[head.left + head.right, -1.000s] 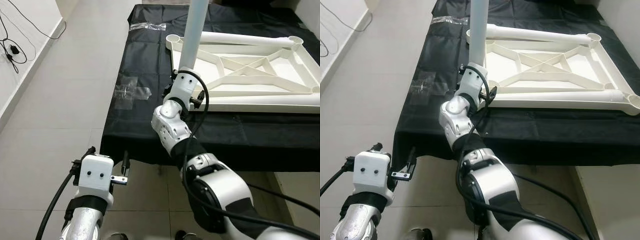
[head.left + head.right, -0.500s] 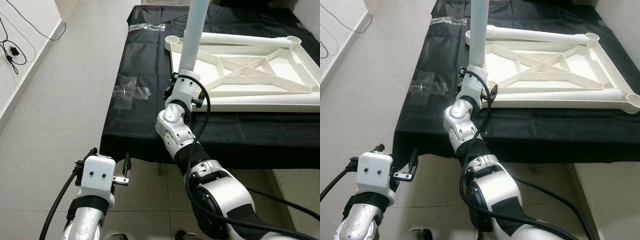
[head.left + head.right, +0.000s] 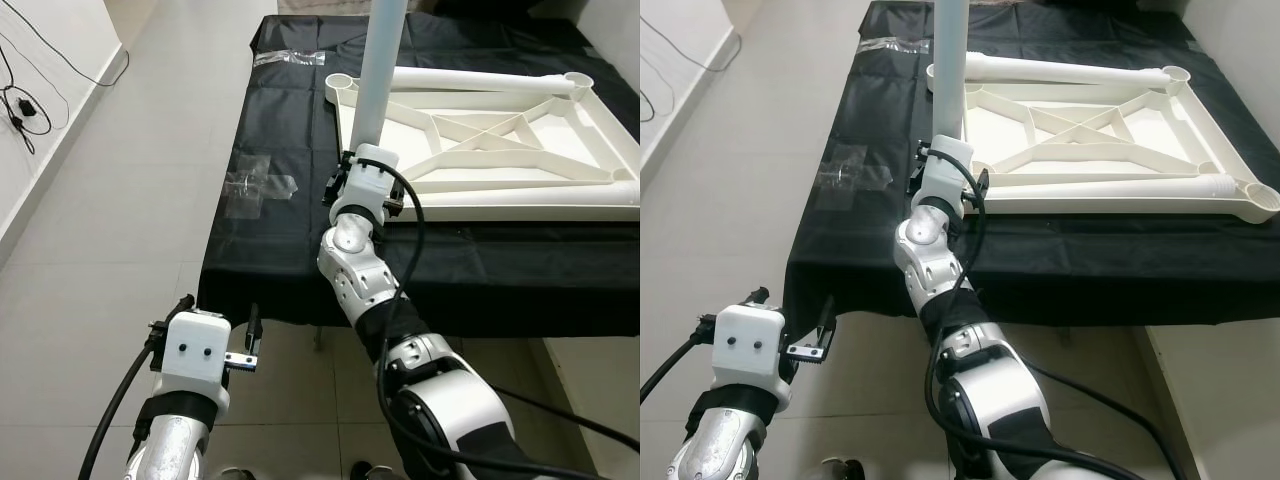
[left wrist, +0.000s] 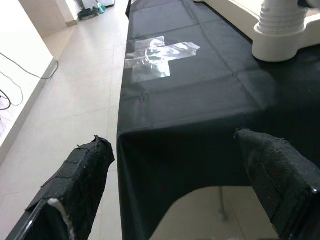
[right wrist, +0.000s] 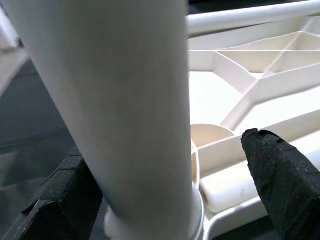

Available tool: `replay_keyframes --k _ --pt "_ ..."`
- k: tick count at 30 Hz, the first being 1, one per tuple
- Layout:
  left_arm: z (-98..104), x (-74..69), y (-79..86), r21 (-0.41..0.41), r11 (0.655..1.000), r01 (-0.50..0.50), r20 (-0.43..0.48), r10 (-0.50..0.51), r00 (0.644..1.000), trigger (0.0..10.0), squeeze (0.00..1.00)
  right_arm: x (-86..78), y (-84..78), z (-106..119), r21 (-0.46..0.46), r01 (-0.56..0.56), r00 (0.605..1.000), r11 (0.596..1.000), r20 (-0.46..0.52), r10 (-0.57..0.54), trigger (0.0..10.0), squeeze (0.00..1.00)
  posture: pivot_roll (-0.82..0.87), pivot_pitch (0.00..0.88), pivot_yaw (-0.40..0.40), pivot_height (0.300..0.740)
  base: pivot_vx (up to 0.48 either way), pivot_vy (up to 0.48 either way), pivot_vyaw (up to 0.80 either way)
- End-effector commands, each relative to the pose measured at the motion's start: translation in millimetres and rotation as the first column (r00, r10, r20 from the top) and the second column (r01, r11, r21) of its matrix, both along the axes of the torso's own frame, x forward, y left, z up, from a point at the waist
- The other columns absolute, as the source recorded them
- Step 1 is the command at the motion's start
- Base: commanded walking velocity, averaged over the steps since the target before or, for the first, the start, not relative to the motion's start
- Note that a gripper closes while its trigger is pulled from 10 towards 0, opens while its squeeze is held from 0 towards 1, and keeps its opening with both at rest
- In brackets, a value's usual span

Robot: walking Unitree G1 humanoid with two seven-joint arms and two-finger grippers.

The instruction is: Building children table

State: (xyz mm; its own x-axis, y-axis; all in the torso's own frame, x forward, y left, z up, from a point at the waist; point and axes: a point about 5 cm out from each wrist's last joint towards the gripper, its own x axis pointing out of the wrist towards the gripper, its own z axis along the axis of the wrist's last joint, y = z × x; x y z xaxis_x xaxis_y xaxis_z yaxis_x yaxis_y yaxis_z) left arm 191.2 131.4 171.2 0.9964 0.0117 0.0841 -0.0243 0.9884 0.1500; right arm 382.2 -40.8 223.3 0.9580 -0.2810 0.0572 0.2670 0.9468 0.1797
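A white table frame (image 3: 500,150) lay upside down on a bed-like surface covered with a black sheet (image 3: 290,130); its underside showed crossed ribs and round tubes along its edges, with sockets at the corners; a pale leg (image 3: 382,60) stood upright at the frame's near left corner, rising out of the top of the picture. The right gripper (image 5: 165,200) reached up over the sheet's front edge to the base of the leg; in the right wrist view its two black fingers (image 5: 285,185) stood wide apart on either side of the leg, which sat between them; whether the pads pressed on the leg, I cannot tell. A crumpled piece of clear plastic (image 3: 258,185) lay on the sheet to the left of the arm, and another strip lay near the far left corner. The left gripper (image 4: 175,200) hung low over the tiled floor (image 3: 110,200), just before the sheet's hanging corner; its jaws were wide open and held nothing.
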Motion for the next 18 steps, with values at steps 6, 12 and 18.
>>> replay_keyframes --k 6,12,18 --pt "-7 0.2 0.1 0.016 1.000 0.003 -0.020 -0.003 1.000 10.0 0.00 -27.8 29.8 -38 0.045 -0.172 0.980 0.984 -0.096 0.176 10.0 0.00 0.04 0.167 0.006 0.740 0.000 0.000 0.00" --pt "-8 1.9 -0.8 0.017 1.000 0.005 -0.019 -0.005 1.000 10.0 0.00 -32.4 27.0 -46 0.038 -0.221 0.968 0.974 -0.111 0.224 10.0 0.00 0.04 0.166 0.005 0.740 0.000 0.000 0.00" --pt "-8 2.8 -0.4 0.025 1.000 0.007 -0.016 -0.007 1.000 10.0 0.00 -39.7 20.4 -54 0.029 -0.262 0.955 0.965 -0.133 0.264 10.0 0.00 0.04 0.160 0.006 0.740 0.000 0.000 0.00"
